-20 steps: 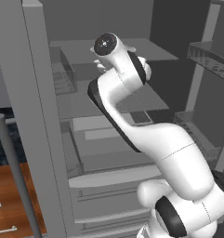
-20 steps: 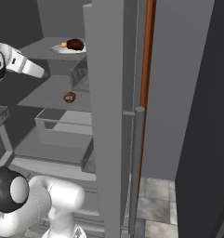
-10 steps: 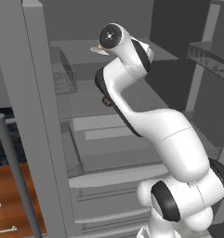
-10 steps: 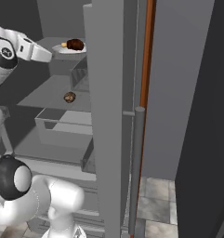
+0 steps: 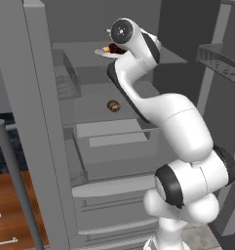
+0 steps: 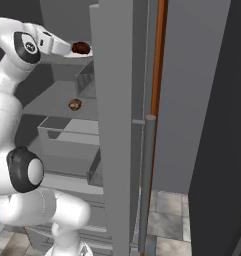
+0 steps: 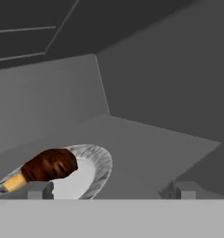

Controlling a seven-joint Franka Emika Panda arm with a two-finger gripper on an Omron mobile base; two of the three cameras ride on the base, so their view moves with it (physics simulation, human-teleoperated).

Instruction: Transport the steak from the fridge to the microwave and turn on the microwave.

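One steak (image 7: pixel 47 166) is what you are after, and it lies on a pale plate (image 7: pixel 92 174) at the lower left of the hand view, brown meat with a yellowish bone end pointing toward the left edge. In the left base view the same plate (image 5: pixel 103 51) sits on the top shelf of the fridge (image 5: pixel 41 122), near the top centre of the frame, just past the arm's wrist. The gripper (image 7: pixel 108 193) has its two tips wide apart at the bottom of the hand view, holding nothing; the left tip (image 7: pixel 39 190) sits right in front of the plate's near rim, while the right tip stands well off over bare shelf.

You are off-centre, so shift the hand toward the left of the hand view until the meat lies midway between the tips. Then go forward and slightly down, keeping the tips above the plate's rim so you do not shove it back. Close across the thick brown part, not the bone end, which looks narrow and likely to slip.

Leave the small brown item (image 5: pixel 113 105) on the shelf below alone.
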